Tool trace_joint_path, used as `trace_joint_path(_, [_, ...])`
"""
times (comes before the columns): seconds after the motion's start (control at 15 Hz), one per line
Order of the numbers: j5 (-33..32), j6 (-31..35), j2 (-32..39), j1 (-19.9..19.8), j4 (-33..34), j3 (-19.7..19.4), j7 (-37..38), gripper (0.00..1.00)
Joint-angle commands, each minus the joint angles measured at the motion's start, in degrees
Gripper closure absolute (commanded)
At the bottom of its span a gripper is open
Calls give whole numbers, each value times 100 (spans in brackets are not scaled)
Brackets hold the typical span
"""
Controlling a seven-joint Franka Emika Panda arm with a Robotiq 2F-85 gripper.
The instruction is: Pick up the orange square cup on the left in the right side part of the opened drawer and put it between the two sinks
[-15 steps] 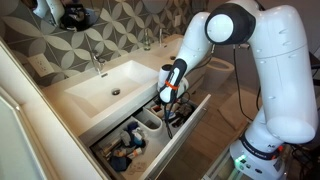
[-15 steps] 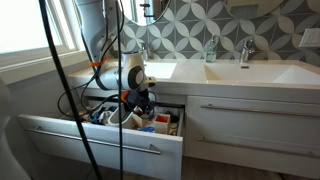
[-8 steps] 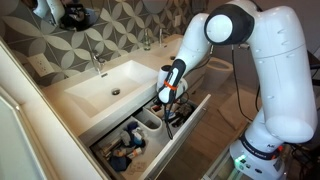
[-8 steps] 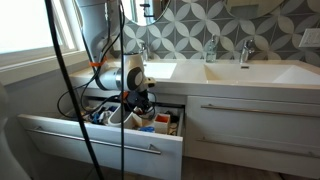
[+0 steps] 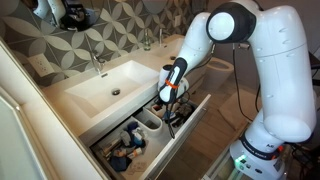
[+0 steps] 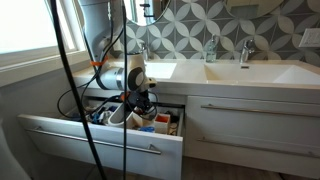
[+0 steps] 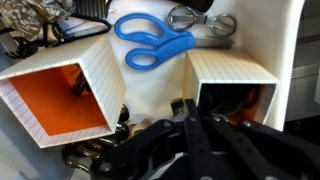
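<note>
Finely ribbed, matt pale outer walls and a smooth orange inside are shown by the boxy square cup (image 7: 62, 100) and by the second like cup (image 7: 232, 80) to its right. Glossy plastic is seen on the blue-handled scissors (image 7: 150, 42), polished metal on the chrome tool (image 7: 200, 20) and the chrome taps (image 6: 244, 52). The white rectangular sinks (image 6: 250, 72) appear smooth and glazed, the robot arm's white shell (image 5: 270, 70) glossy, the black gripper (image 7: 184, 112) matt.

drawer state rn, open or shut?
Open. In both exterior views the drawer front stands pulled well out from the vanity, tubs and toiletries exposed, with the claw reaching down into it.
</note>
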Motion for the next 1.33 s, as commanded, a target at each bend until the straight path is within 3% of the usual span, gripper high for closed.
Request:
trace_joint_path(0.0, [154, -414, -811, 9, -624, -90, -128, 96])
trace_joint_path(0.53, [-189, -1730, -2813, -42, -1713, -575, 152, 97])
trace_joint_path(0.8, [-640, -2437, -3910, -403, -1930, -818, 941, 96])
trace_joint_path(0.93, [-1056, -2606, -4318, -755, -1923, -749, 1408, 98])
trace_joint_path(1.0, [-709, -2371, -3727, -734, -1700, -597, 944, 96])
trace_joint_path(1.27, [-835, -2568, -4221, -975, -1820, -565, 1095, 96])
